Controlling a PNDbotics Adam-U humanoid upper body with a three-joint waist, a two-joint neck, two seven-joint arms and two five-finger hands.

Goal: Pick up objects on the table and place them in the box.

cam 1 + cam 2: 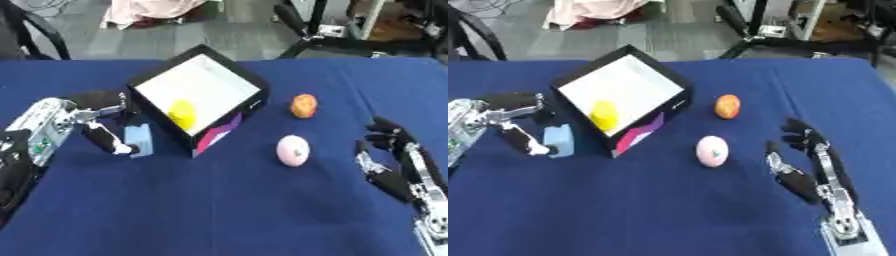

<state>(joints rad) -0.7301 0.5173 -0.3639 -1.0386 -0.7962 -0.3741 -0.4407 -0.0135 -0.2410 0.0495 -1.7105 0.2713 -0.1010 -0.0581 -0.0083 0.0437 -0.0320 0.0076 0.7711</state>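
Here, on a counter (219,210) draped in blue cloth, a black box (198,96) with a white interior sits open, turned corner-on to the camera, a magenta and white patch showing on its near side wall; a yellow object (182,114) lies inside it, toward the near left wall; the robot's left hand (92,122) reaches in from the left edge, its fingers (109,141) and thumb curled around a small light-blue block (140,140), which stands just beside the box's left corner, outside it, at the cloth; whether the block rests on the counter or is lifted slightly cannot be told; to the right of the box, well apart from it, an orange rounded object (728,106) lies on the cloth; nearer the camera and a little to the left of it sits a pink egg-shaped object (712,151), with a small greenish mark on its side; both lie untouched; the right hand (811,165) is held up near the lower right corner, palm toward the box, fingers up and relaxed, spread apart, grasping nothing and close to the pink object without touching it; beyond the counter's far edge, grey floor, dark stands and a heap of pale pink fabric fill the background.
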